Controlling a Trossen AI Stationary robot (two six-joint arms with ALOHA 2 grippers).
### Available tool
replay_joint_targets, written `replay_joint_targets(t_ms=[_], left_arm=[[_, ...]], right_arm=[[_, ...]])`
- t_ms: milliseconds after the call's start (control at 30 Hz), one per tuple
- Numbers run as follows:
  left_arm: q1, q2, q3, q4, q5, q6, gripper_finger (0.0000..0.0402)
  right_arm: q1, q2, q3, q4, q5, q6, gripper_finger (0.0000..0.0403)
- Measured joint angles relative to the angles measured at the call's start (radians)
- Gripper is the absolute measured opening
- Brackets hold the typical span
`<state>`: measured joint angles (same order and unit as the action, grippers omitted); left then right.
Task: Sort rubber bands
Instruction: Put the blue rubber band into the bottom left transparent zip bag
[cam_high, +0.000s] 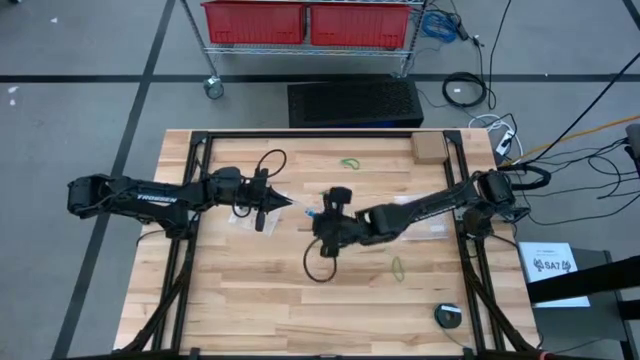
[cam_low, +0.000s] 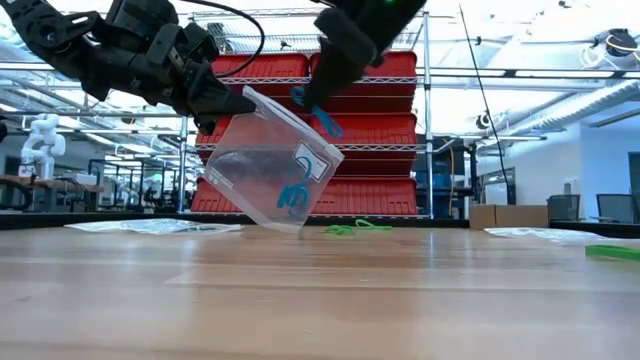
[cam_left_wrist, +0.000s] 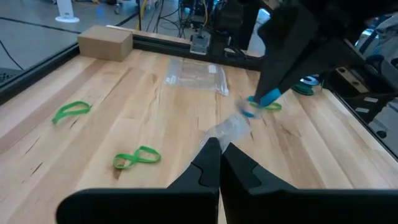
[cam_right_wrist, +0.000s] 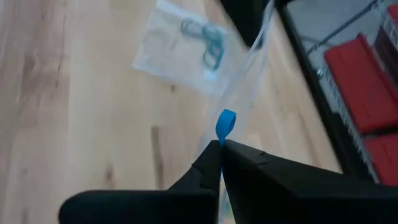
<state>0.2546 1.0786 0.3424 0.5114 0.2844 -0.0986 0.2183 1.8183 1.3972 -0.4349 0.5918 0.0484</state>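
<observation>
Left hand (cam_low: 235, 103) was clamped on a clear bag (cam_low: 262, 168) held aloft; right hand (cam_low: 310, 103), just beside, pinched a blue band (cam_low: 322, 117).

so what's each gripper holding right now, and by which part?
Left gripper pinches the clear bag by its top edge. Right gripper holds a blue rubber band by one end.

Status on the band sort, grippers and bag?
Left gripper shut on clear bag, held up off the table. Right gripper shut on blue rubber band at the bag's mouth. Nothing blocking.
</observation>
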Motion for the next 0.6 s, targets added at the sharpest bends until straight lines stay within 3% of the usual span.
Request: replay_joint_targets(t_ms=[233, 600], left_arm=[[0.000, 0.000, 0.000, 0.001, 0.000, 0.000, 0.0002], [0.000, 0.000, 0.000, 0.005, 0.000, 0.000, 0.0002]], right_arm=[[-0.057, 0.011, 0.000, 0.119, -0.021, -0.116, 0.0000], [-0.082, 0.018, 0.000, 0.204, -0.095, -0.139, 0.0000]])
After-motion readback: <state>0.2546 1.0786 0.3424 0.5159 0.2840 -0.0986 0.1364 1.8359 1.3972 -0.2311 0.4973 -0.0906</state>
